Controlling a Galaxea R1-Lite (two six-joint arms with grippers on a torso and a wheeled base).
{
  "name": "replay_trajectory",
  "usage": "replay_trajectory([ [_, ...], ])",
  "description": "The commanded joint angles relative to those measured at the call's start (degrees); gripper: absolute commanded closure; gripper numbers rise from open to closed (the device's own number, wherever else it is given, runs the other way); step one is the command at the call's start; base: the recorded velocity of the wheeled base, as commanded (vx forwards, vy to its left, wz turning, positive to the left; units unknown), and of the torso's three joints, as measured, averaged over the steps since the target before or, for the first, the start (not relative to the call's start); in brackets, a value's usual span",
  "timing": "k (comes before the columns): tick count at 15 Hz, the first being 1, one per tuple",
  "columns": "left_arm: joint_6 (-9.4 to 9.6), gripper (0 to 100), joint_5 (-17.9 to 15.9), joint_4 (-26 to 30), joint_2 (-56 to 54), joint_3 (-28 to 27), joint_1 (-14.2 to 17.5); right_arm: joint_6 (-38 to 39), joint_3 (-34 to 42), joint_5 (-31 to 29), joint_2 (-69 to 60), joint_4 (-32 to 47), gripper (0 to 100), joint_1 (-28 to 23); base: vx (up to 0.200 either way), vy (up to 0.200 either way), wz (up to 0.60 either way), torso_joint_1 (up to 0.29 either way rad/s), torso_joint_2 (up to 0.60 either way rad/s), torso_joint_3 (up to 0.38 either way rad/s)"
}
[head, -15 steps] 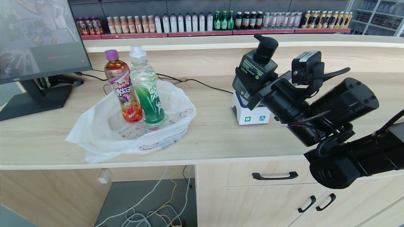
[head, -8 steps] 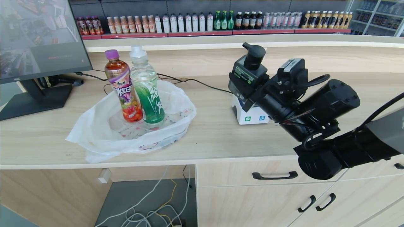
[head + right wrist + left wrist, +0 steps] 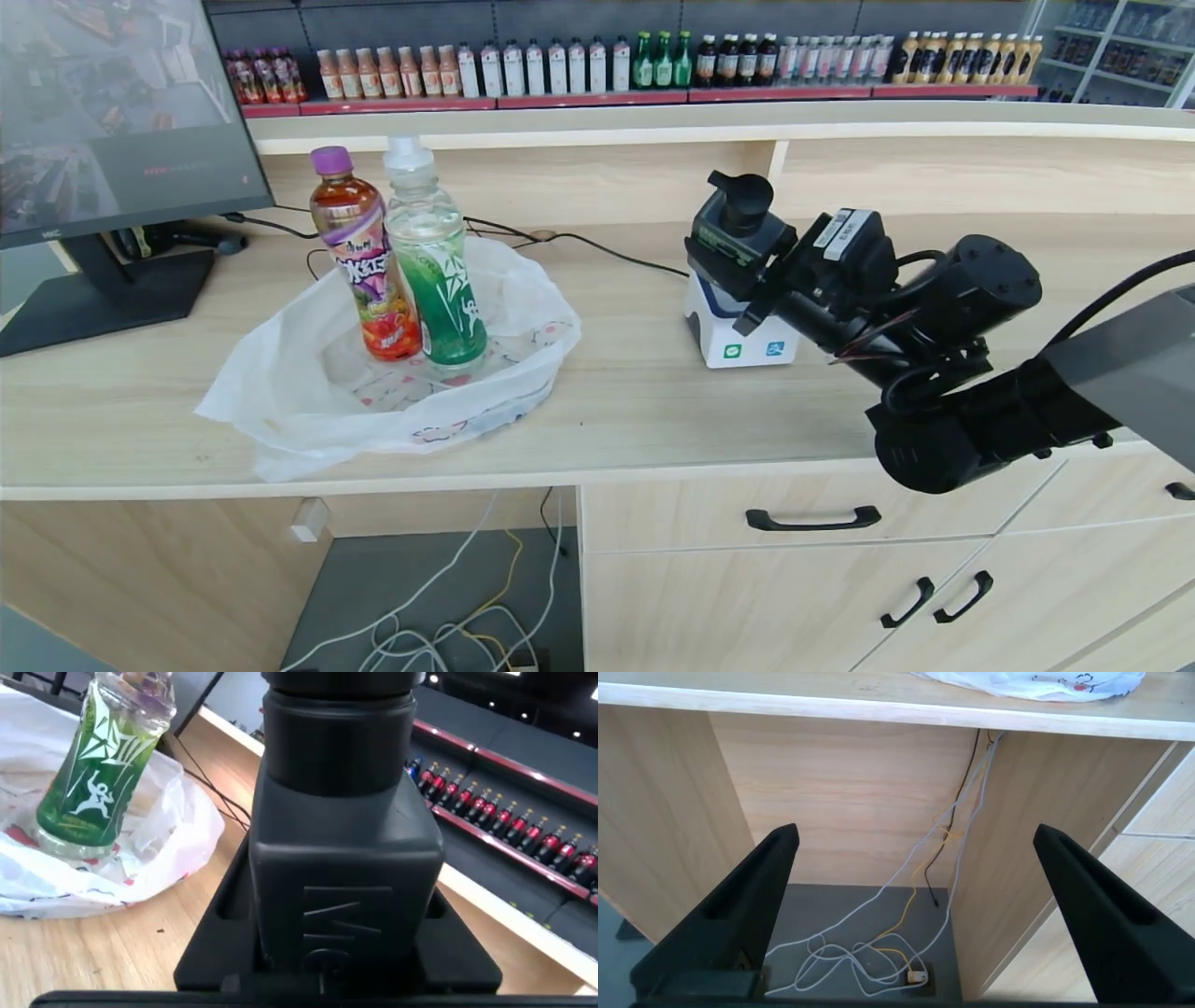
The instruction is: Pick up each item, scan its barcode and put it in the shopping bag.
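Grips dark bottle [image 3: 738, 238] in right claw [image 3: 758, 280], fingers clamped on its lower body. Looks squarish, dark grey-black, with a fat black cap and a green-and-white label on one face. Sits slightly tilted, cap up, over the top of the white scanner [image 3: 742, 341] on the worktop [image 3: 635, 401]; can't tell if touching. Has white shopping bag [image 3: 280, 383] well apart to the left, spread open, holding two upright bottles side by side: orange drink [image 3: 369, 271] with purple cap, green-labelled clear bottle [image 3: 439, 280]. Hangs left claw [image 3: 915, 835] above worktop height, in front of the edge, fingers wide apart, nothing between, facing the cabinet gap with loose cables [image 3: 878, 943].
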Motion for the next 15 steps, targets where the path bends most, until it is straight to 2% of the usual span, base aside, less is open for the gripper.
replay_trajectory([
  [1,-0.02,0,0.0,0.0,0.1,0.0,0.0,-0.8,-1.5,0.3,2.0,-0.1,100,-0.2,0.000,0.000,0.00,0.000,0.00,0.000],
  [7,-0.02,0,0.0,0.0,0.1,0.0,0.0,-5.3,-8.2,4.1,6.5,-0.1,100,-4.4,0.000,0.000,0.00,0.000,0.00,0.000],
  [15,-0.02,0,0.0,0.0,0.1,0.0,0.0,-6.1,-8.6,6.6,7.1,-0.1,100,-5.3,0.000,0.000,0.00,0.000,0.00,0.000],
])
